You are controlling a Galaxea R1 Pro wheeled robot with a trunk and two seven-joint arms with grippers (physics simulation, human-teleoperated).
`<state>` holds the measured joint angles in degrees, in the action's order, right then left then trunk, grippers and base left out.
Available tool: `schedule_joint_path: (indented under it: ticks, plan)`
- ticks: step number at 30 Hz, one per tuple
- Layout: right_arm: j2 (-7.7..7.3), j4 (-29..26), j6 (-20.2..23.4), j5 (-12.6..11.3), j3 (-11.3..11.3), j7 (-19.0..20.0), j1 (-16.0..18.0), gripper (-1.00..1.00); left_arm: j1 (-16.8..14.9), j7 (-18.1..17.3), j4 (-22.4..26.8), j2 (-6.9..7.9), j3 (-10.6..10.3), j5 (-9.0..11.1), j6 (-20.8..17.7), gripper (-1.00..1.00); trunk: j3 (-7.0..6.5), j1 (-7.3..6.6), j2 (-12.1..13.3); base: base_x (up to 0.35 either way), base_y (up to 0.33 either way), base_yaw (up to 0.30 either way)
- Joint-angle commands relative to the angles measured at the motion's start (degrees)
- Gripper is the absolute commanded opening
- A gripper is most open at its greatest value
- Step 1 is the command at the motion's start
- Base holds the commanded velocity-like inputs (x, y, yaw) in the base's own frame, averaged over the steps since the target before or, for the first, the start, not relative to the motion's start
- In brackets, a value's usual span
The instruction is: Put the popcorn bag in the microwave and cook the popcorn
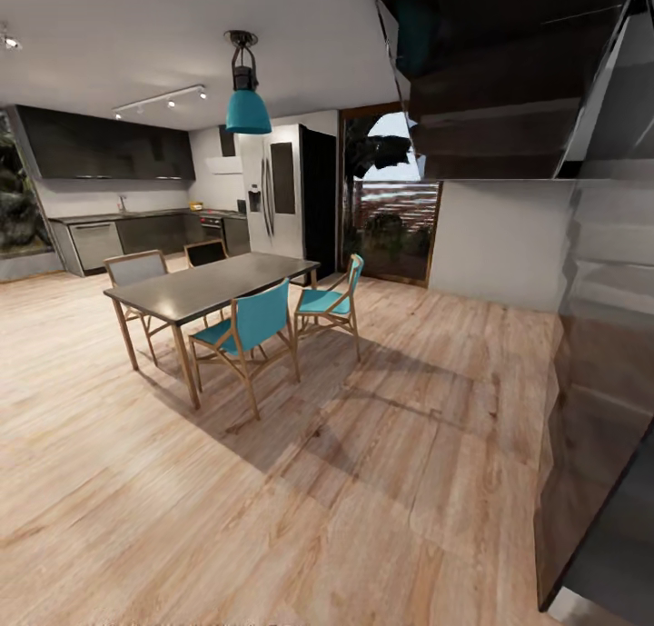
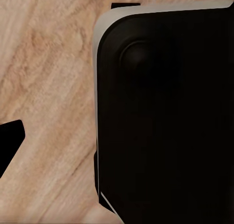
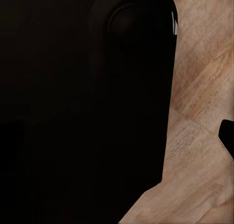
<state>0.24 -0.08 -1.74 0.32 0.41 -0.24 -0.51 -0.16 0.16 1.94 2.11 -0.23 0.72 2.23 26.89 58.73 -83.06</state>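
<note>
Robot in dining area, kitchen desk (image 1: 118, 215) far off.
Bag unseen (judging it soft, light: pinch the rolled rim); neither claw's state can be told.

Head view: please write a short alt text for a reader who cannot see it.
A dark dining table with wooden chairs, two of them teal, stands on a pale wood floor in an open room. Behind it are a kitchen counter, a steel refrigerator and a teal pendant lamp.
</note>
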Motion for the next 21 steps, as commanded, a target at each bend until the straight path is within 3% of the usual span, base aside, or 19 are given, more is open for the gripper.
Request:
schedule_joint_path:
  ticks: [1,21]
  plan:
    - [0.01,-0.01,-0.19,0.04,0.03,-0.02,-0.01,1.00,-0.02,0.02,-0.01,0.00,-0.04,0.07,0.15,1.00,0.04,0.00,-0.02,0.000,0.000,0.276]
    - [-0.15,-0.01,-0.27,0.12,0.03,-0.11,-0.01,1.00,-0.02,0.02,-0.01,0.00,-0.04,0.07,0.15,1.00,0.04,0.00,-0.02,0.000,0.000,0.276]
